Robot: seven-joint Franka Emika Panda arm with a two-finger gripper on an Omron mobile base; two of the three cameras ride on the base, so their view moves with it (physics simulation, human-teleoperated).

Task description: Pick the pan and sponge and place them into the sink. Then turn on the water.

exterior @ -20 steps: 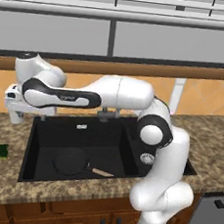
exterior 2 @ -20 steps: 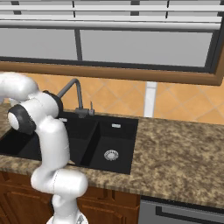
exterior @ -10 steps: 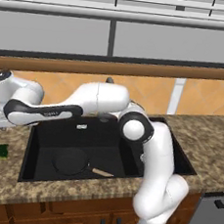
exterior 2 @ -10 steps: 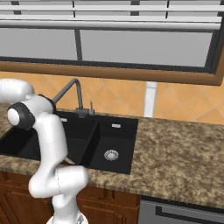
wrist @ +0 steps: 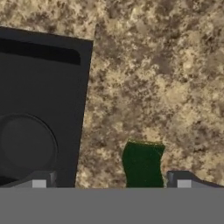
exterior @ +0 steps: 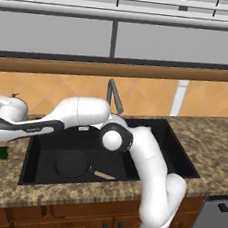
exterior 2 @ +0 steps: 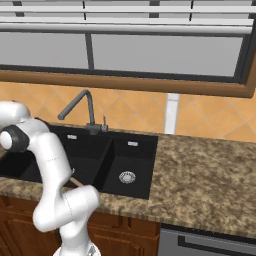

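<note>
The sponge [wrist: 142,165], dark green, lies on the speckled counter left of the sink [exterior: 32,149]. In the hand view it sits between my open gripper's [wrist: 111,183] two tips, nearer the right one, with nothing touching it. From the left base view the sponge [exterior: 1,154] shows just below my outstretched hand at the frame's left edge. The black pan [exterior: 72,164] rests in the sink's left basin, its tan-ended handle [exterior: 104,175] pointing right; its round shape [wrist: 26,144] also shows beside the sink wall [wrist: 81,109]. No water is in view at the faucet [exterior: 113,93].
The granite counter [exterior 2: 210,180] runs to the right of the sink [exterior 2: 150,145], whose right basin has a silver drain [exterior 2: 127,176]. The gooseneck faucet [exterior 2: 75,107] stands behind the basins. A window and tiled wall back the counter.
My arm has swung further left across the sink, carrying the hand out over the counter above the sponge. The jaws have stayed wide. Pan and sponge have not moved.
</note>
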